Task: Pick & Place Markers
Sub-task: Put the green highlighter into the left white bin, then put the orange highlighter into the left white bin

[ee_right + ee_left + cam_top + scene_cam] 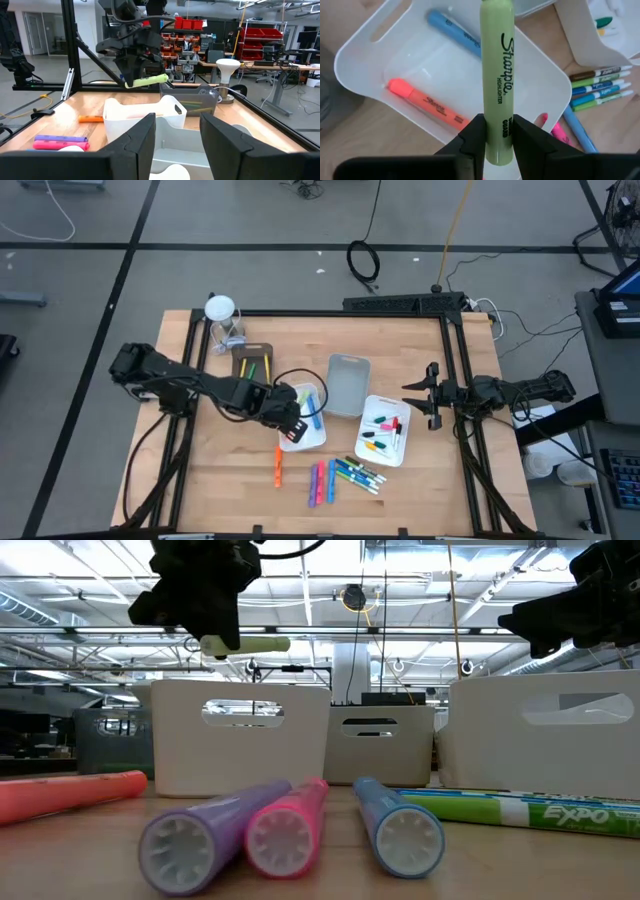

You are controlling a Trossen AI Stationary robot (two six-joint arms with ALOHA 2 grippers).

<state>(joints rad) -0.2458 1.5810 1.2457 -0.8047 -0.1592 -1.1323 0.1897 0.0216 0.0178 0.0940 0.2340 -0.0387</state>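
My left gripper hangs over the left white tray, shut on a yellow-green highlighter. The same highlighter shows level in the low view. A blue marker and an orange marker lie flat in that tray. More markers lie on the table near the front edge: an orange one, pink and purple ones, and blue and green ones. My right gripper waits open at the table's right side, beside the right white tray. My left gripper pinches the yellow-green highlighter between its two fingers near one end. The rest of its length juts out beyond the fingertips. It is lifted clear above the left white tray and lies roughly level.
A grey tray stands behind the two white trays, and a dark tray with markers sits toward the far left. The right white tray holds several markers. A white lamp-like object stands at the far left corner. Black frame rails border the table.
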